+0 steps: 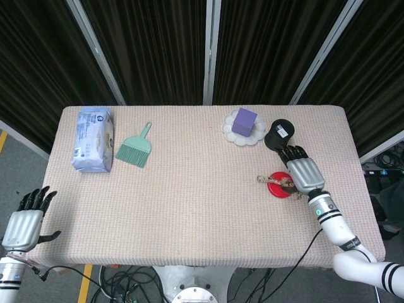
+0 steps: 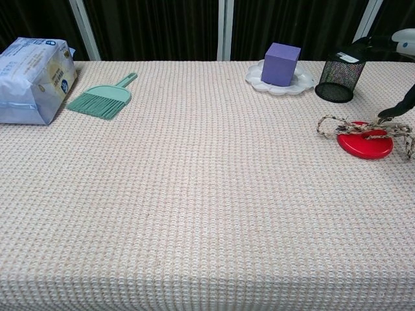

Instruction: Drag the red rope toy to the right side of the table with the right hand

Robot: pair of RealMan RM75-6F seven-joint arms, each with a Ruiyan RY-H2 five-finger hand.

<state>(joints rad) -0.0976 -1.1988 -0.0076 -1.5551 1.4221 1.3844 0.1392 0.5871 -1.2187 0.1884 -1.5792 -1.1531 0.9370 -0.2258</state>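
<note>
The red rope toy is a flat red disc [image 1: 278, 187] [image 2: 365, 141] with a braided tan rope [image 1: 270, 180] [image 2: 338, 125] lying in a loose loop across its top. It sits on the right half of the table, just in front of the black mesh cup. My right hand [image 1: 304, 172] hovers over the disc's right side, its fingers pointing to the far edge. In the chest view one dark fingertip [image 2: 391, 114] comes down onto the rope; whether it pinches the rope is unclear. My left hand [image 1: 25, 222] hangs off the table's near left corner, fingers spread, holding nothing.
A black mesh cup [image 1: 279, 134] [image 2: 340, 75] and a white plate [image 1: 228, 131] carrying a purple cube [image 1: 244, 121] stand just behind the toy. A green hand brush [image 1: 134, 149] and a blue-white packet [image 1: 93, 139] lie far left. The table's right edge [image 1: 363, 189] is close.
</note>
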